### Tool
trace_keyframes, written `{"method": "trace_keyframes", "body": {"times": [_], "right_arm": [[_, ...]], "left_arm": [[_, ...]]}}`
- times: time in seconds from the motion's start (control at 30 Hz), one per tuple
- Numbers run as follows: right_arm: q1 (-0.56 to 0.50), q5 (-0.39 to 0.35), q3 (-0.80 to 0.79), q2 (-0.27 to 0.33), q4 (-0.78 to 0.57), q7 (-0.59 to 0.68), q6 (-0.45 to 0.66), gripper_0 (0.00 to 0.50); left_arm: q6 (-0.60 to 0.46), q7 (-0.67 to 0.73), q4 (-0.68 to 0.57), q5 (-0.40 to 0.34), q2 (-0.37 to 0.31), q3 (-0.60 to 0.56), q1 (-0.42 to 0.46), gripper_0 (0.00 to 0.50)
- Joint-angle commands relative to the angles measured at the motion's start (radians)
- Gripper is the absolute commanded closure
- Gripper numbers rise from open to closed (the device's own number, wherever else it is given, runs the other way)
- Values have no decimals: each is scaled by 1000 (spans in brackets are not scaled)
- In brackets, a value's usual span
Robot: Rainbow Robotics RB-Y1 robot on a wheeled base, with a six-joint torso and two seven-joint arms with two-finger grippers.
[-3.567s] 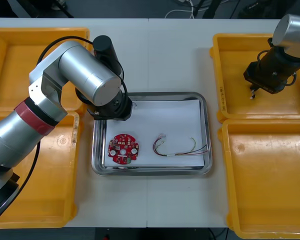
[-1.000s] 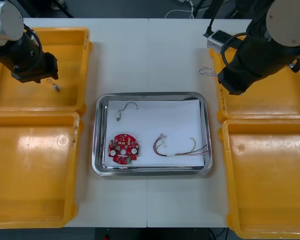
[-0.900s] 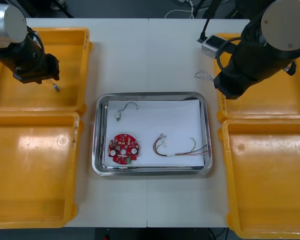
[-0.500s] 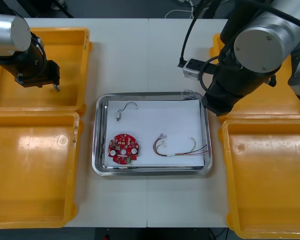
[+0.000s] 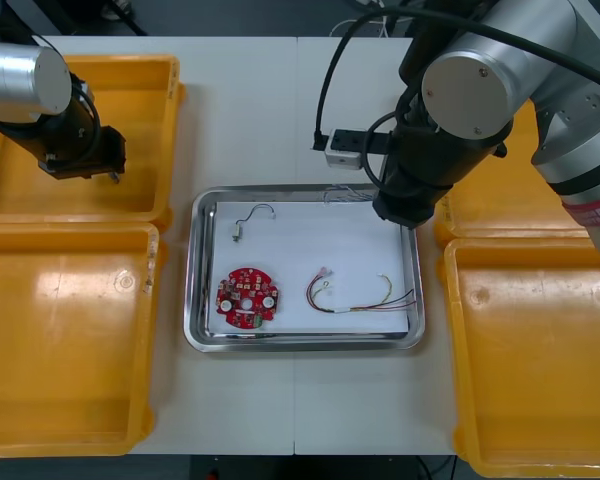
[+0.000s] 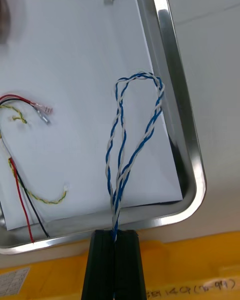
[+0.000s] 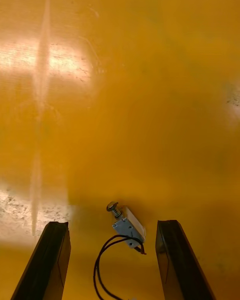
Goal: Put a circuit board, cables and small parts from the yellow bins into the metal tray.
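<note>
My right gripper (image 6: 116, 234) is shut on a twisted blue and white cable (image 6: 131, 135), whose loop hangs over the white inside of the metal tray (image 6: 174, 80) near its far right corner. In the front view the twisted cable (image 5: 346, 192) juts out beside the right arm. In the tray (image 5: 305, 340) lie a round red circuit board (image 5: 246, 297), a black cable (image 5: 250, 219) and a red and yellow cable (image 5: 362, 295). My left gripper (image 7: 112, 226) is open over the far left yellow bin (image 5: 20, 190), with a small metal part (image 7: 128, 225) with black wires between its fingers.
Yellow bins flank the tray: the near left bin (image 5: 60, 380), the far right bin (image 5: 500, 215) and the near right bin (image 5: 540, 400). The right arm's bulk covers the tray's far right corner. Bare table lies beyond and in front of the tray.
The right arm has swung left from the far right bin to the tray, carrying the twisted cable. The left gripper left the tray, where a black cable now lies, for the far left bin.
</note>
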State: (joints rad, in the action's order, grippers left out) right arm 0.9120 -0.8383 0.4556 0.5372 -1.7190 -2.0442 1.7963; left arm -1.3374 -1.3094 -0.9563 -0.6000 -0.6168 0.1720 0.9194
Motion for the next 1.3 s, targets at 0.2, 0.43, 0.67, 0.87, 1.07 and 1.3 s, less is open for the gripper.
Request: {"method": "trace_keyframes", "body": {"times": [0.2, 0.43, 0.67, 0.87, 1.07, 1.3], "right_arm": [[65, 64, 20, -66, 35, -237, -23, 500], [70, 145, 101, -71, 35, -258, -57, 500], [68, 196, 155, -85, 36, -255, -80, 500], [68, 185, 183, -89, 84, -258, -124, 500], [57, 186, 201, -91, 114, -261, -176, 500], [53, 202, 241, -89, 136, -255, -204, 500]], "left_arm": [[27, -93, 4, -10, 25, 17, 44, 0], [67, -97, 4, -14, 25, 43, 26, 0], [66, -99, 4, -14, 25, 43, 26, 0], [63, -108, 4, -15, 26, 43, 22, 0], [63, -117, 4, -14, 23, 43, 16, 30], [63, -134, 4, -14, 20, 41, 12, 497]]}}
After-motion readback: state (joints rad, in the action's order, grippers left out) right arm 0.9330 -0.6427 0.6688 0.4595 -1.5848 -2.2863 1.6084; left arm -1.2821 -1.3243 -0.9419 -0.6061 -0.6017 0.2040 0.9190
